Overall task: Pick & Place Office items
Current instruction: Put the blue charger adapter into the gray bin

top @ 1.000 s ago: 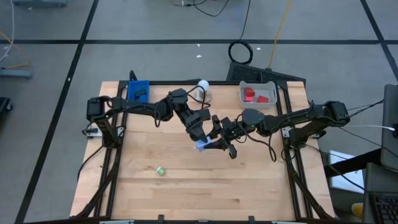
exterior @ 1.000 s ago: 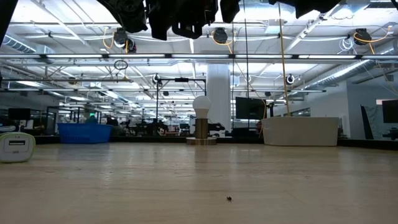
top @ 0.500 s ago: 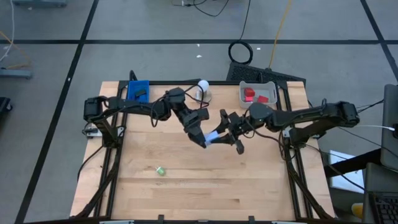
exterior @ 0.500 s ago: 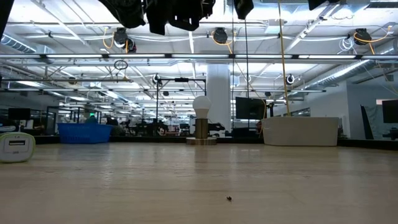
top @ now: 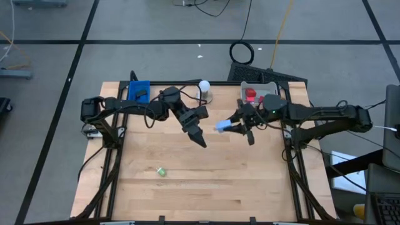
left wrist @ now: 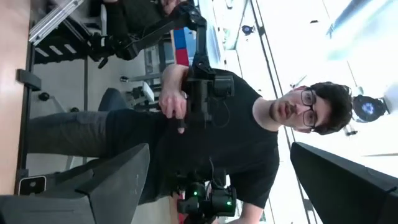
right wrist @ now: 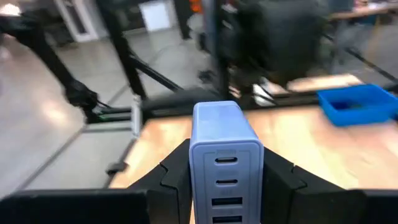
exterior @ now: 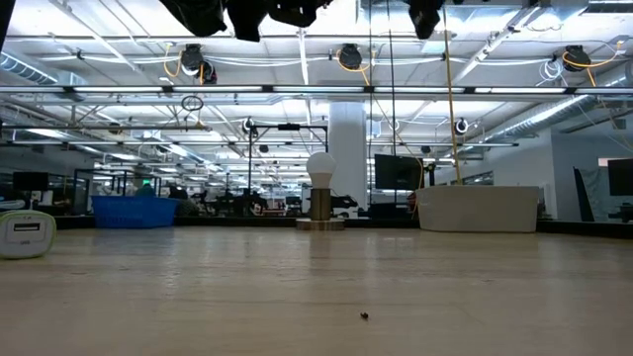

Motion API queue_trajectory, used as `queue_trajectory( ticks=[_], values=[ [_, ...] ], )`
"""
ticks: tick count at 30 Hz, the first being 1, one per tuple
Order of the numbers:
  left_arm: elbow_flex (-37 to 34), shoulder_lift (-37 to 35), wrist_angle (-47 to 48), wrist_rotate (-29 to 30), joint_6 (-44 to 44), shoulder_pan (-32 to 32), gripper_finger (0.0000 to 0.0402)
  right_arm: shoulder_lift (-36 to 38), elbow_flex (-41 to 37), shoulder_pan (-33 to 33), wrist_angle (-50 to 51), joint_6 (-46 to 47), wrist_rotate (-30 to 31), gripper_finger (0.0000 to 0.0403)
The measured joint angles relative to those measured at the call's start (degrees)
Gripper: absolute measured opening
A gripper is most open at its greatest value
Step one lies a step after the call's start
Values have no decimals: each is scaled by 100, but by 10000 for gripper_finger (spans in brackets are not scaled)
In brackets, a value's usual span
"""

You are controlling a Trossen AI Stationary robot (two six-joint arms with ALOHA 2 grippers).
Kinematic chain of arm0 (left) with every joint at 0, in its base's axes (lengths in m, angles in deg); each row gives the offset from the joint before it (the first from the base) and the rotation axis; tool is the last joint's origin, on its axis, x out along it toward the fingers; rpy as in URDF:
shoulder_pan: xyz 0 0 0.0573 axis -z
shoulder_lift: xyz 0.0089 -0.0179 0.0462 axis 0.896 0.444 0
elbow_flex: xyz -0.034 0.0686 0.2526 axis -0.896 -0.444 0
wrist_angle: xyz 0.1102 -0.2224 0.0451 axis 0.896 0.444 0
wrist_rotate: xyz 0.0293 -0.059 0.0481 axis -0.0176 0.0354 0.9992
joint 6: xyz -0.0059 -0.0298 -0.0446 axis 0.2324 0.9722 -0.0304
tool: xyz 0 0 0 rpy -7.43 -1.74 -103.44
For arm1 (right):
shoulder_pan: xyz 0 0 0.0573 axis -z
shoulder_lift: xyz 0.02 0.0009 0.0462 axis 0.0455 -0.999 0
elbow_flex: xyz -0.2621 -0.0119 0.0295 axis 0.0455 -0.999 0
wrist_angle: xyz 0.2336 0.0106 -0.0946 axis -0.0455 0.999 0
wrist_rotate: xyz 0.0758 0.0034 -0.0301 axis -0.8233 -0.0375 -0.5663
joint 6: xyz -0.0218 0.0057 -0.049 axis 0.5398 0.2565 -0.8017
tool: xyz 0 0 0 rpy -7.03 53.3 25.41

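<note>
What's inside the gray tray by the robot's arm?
Red blocks lie inside the gray tray. The right arm covers part of it, so anything under there stays hidden.

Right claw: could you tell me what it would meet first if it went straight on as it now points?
Probably the left claw, open close ahead in the high view. The right claw, shut on the light-blue block, points across at it, and their heights are roughly the same.
</note>
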Motion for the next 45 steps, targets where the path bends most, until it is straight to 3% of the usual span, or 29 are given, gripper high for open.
queue_trajectory(
  ticks=[13, 23, 33, 39, 45],
  values=[
    [0, -23, -14, 401, -659, 134, 392, 847, -2, 828, 2094, 80, 1342, 110],
    [0, -23, 1, 834, -1128, 275, 392, 865, -2, 1941, 2818, 367, 1359, 110],
    [0, -19, 2, 1115, -1462, 486, 392, 843, -4, 3587, 3447, 326, 1361, 110],
    [0, -19, 0, 1368, -1806, 523, 392, 508, -4, 4497, 3937, 230, 1344, 110],
    [0, -19, 2, 1455, -1997, 527, 392, 64, -4, 4990, 3972, -85, 1335, 114]
  ],
)
